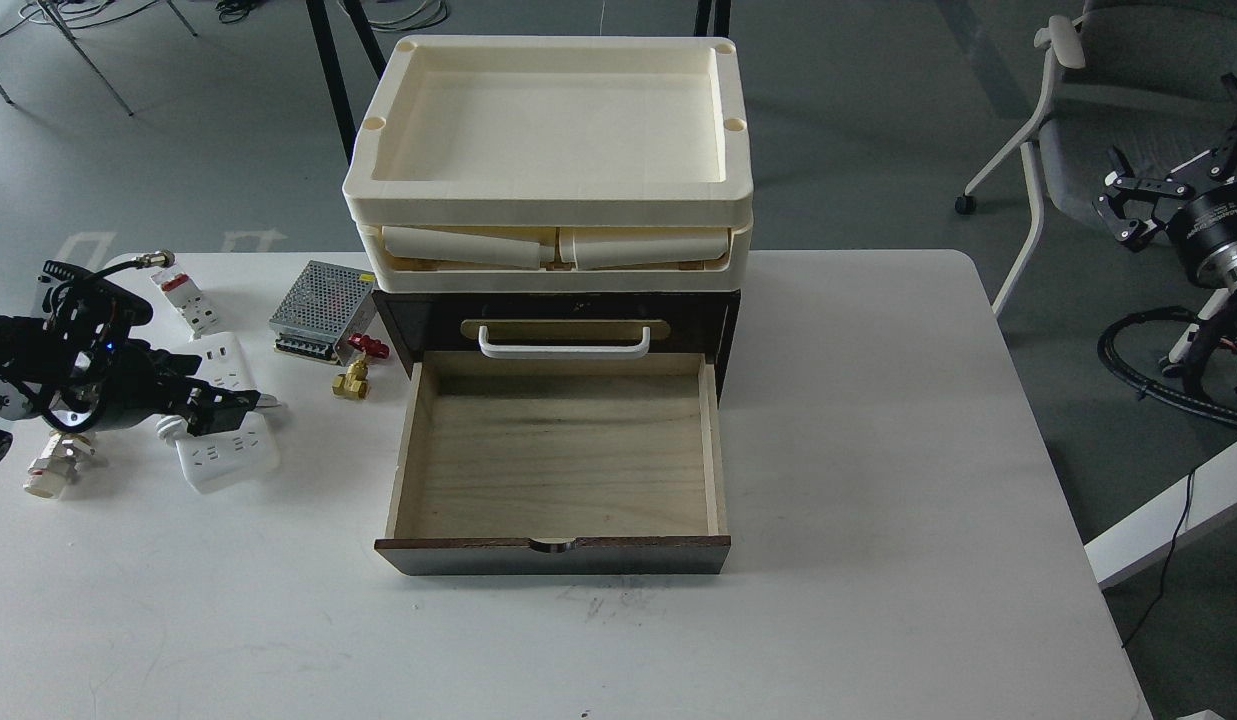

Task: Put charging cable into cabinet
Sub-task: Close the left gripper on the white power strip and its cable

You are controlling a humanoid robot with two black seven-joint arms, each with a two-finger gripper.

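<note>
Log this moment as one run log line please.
left end effector: over charging cable, grip unclear | cabinet: drawer open, empty | right end effector: off table

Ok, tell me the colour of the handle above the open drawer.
White, on a brass-coloured plate; the handle shows best in the head view.

A metal box (322, 297) with little holes sits on the white table (878, 450). Just beside it lies a small gold tap (352, 381) with a red handle. A gray chair (1108, 110) stands on the floor behind.
</note>
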